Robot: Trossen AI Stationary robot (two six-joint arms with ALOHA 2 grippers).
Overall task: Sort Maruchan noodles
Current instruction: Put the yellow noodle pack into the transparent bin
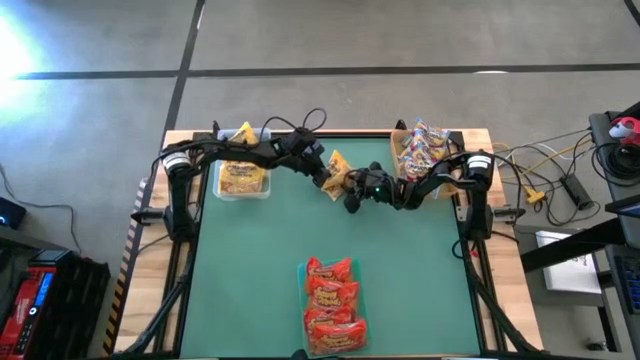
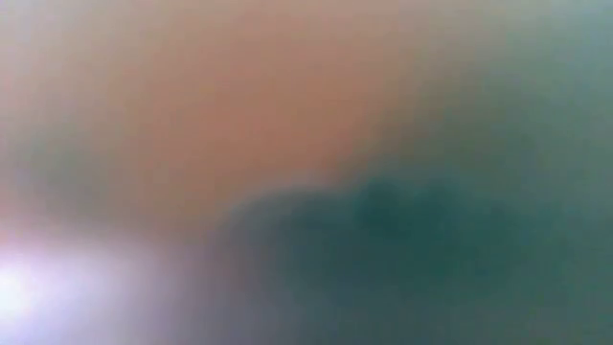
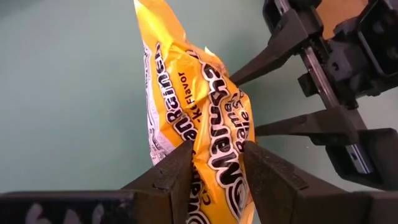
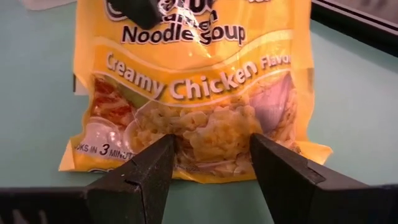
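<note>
Left wrist view puts the yellow packet (image 3: 199, 118) between our left gripper (image 3: 216, 163) fingers, which are closing on its crinkled lower end, so its long axis runs straight out from those jaws. Our right gripper (image 4: 211, 155) faces the same packet from the opposite side with its fingers part open on the packet's broad face, gripping its bulk between them. We judge this a handover above the table (image 1: 400, 280), right arm holding, left gripper closing to take it.
</note>
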